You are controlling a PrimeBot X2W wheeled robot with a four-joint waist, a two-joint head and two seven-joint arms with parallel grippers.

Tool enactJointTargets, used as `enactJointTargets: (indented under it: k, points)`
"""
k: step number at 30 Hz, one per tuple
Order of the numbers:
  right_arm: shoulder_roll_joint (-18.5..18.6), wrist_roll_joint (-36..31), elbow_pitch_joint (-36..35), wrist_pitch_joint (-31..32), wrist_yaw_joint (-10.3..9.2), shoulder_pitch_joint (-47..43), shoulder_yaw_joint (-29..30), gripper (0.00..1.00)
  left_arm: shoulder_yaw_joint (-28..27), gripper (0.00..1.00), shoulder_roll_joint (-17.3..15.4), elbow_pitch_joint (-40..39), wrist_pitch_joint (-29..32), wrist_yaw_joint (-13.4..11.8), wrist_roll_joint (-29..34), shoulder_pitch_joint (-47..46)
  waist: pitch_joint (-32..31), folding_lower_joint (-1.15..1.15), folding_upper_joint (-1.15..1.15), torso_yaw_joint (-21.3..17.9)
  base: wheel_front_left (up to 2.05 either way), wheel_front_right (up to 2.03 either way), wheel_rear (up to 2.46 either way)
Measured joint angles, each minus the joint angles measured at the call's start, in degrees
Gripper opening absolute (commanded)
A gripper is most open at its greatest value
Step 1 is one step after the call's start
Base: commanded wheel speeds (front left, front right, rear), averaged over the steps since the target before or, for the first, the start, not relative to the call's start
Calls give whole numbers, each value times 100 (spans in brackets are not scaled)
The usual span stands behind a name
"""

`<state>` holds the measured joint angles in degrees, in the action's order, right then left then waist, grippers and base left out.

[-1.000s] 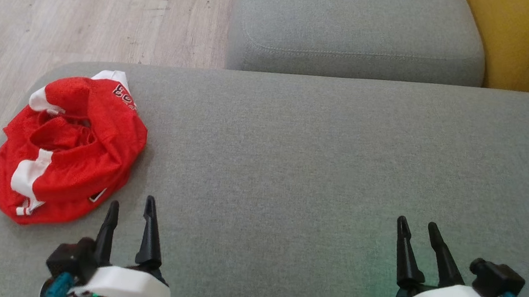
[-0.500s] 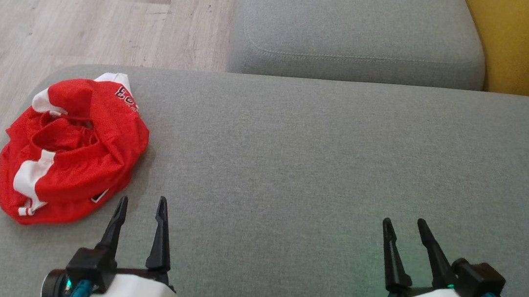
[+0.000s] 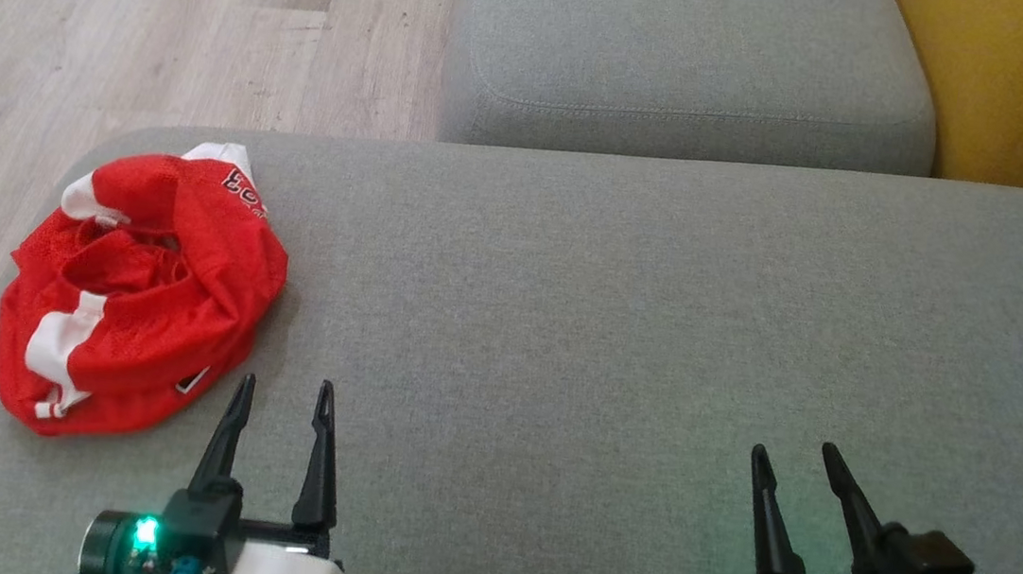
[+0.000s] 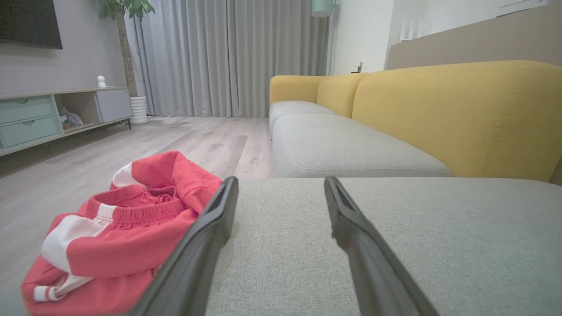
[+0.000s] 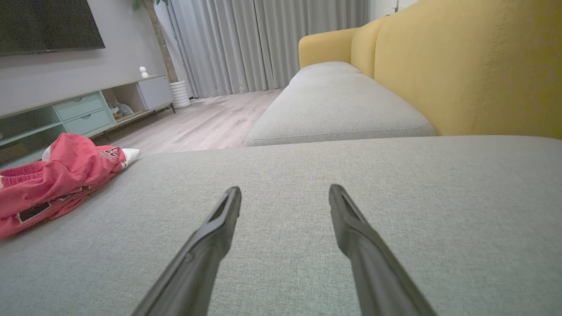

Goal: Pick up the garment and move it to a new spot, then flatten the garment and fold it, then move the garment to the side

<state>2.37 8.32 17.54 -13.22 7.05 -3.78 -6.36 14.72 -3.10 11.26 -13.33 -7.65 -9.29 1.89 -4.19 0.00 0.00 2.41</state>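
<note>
The crumpled garment (image 3: 140, 295) lies just ahead-left of the released left pincer (image 3: 286, 384), well apart from the released right pincer (image 3: 792, 448).

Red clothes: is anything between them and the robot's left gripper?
Nothing visible is. Just bare grey cushion lies between the open left gripper and the crumpled red garment, which sits ahead to its left.

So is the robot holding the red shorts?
No, the red shorts lie crumpled on the grey cushion, and the left end effector and right end effector are both open with nothing between their fingers.
</note>
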Motion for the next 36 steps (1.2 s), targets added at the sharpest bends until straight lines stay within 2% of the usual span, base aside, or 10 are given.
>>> enactJointTargets:
  k: [6, 18, 24, 34, 36]
  points:
    - [0, -444, -1, -100, 0, 0, -70, 100, 33, 100, 2, 9, -108, -60, 198, 1, -25, 0, 0, 13, 0, 0, 0]
    - [1, -488, -12, -100, 1, -17, -42, 100, 104, 100, 3, 175, -112, -59, 170, 0, -24, 0, 0, 183, 0, 0, 0]
    - [1, -487, -24, -100, 1, -35, -9, 100, 123, 100, 5, 290, -112, -75, 171, -15, 49, 0, 0, 661, 0, 0, 0]
    - [0, -488, -43, -100, 1, -24, -25, 100, -363, 100, 10, 261, -112, -123, 199, -32, 217, 0, 0, 1915, 0, 0, 0]
    - [0, -489, -43, -101, 1, -23, -24, 100, -409, 100, 8, 242, -112, -125, 218, -32, 236, 0, 0, 2040, 0, 0, 0]
